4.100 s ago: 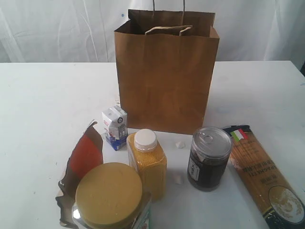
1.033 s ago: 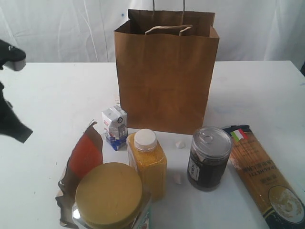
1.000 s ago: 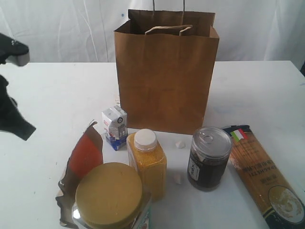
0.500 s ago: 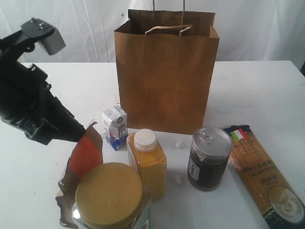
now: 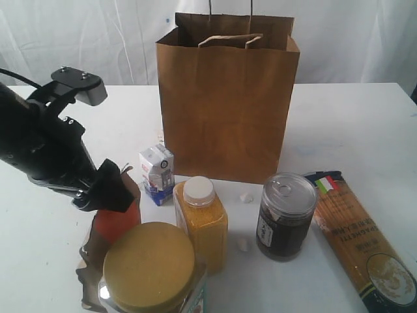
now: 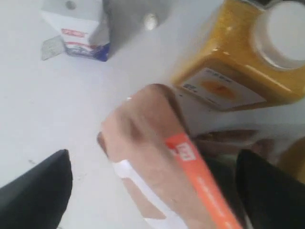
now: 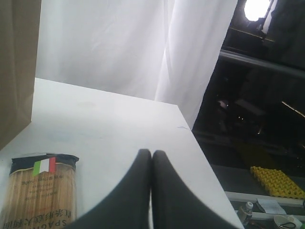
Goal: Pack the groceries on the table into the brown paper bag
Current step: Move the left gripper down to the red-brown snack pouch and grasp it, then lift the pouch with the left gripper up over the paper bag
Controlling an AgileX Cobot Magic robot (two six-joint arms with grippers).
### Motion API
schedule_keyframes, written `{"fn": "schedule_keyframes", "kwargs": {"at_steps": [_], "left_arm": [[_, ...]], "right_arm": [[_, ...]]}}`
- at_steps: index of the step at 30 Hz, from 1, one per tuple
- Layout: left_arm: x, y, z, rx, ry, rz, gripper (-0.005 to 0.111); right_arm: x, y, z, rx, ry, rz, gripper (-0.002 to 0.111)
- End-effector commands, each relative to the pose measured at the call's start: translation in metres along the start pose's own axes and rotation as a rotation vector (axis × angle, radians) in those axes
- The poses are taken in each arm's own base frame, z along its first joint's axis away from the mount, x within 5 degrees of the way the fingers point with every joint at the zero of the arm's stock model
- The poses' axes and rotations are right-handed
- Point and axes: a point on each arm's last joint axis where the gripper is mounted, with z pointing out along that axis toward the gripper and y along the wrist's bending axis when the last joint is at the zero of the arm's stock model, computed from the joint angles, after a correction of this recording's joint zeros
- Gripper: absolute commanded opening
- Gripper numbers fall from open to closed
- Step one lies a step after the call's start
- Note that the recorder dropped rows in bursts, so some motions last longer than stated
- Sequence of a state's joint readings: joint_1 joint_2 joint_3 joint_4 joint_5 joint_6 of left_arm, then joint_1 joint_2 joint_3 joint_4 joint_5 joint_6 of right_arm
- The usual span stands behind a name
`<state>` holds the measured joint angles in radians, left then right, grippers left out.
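Note:
The brown paper bag (image 5: pixel 228 104) stands upright at the back of the white table (image 5: pixel 352 124). In front of it are a white-blue carton (image 5: pixel 157 169), a yellow white-capped bottle (image 5: pixel 202 225), a dark silver-lidded jar (image 5: pixel 285 215), a clear yellow-lidded jar (image 5: pixel 150 267), a spaghetti packet (image 5: pixel 358 238) and a red-brown foil pouch (image 5: pixel 112 228). My left gripper (image 5: pixel 108 188) is open at the pouch's top edge. In the left wrist view the left gripper (image 6: pixel 152 162) has a finger on each side of the pouch (image 6: pixel 157 143), near the bottle (image 6: pixel 238 62) and carton (image 6: pixel 78 28). My right gripper (image 7: pixel 151 153) is shut on nothing, over the table beside the spaghetti packet (image 7: pixel 40 195).
Two small white crumbs (image 5: pixel 245 196) (image 5: pixel 243 244) lie between the bottle and the dark jar. A white curtain hangs behind the table. The right wrist view shows the table's edge (image 7: pixel 209 181) close by, with dark room beyond.
My left arm has come in from the left edge, moving right and down to the pouch's top. Its jaws have opened. The groceries and bag have not moved.

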<state>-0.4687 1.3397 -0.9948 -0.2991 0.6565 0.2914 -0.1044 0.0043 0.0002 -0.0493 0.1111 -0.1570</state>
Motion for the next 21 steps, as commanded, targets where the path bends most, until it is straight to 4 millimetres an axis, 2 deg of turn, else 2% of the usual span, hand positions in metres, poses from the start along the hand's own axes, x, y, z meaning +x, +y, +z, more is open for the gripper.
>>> {"fn": "schedule_keyframes", "kwargs": {"at_steps": [1,9,12,15,21], "left_arm": [[0.006,0.012,0.012,-0.101,0.081,-0.017,0.091],[0.008,0.018,0.030,-0.096,0.156,-0.045,0.091],[0.012,0.018,0.037,-0.081,0.212,-0.052,0.085],[0.017,0.019,0.043,-0.068,0.283,-0.054,0.066],[0.018,0.019,0.041,-0.061,0.333,-0.047,0.009]], "right_arm": [[0.000,0.000,0.000,-0.003,-0.004,0.004,0.000],[0.000,0.000,0.000,-0.003,-0.004,0.004,0.000],[0.000,0.000,0.000,-0.003,-0.004,0.004,0.000],[0.000,0.000,0.000,-0.003,-0.004,0.004,0.000],[0.000,0.000,0.000,-0.003,-0.004,0.004,0.000]]}}
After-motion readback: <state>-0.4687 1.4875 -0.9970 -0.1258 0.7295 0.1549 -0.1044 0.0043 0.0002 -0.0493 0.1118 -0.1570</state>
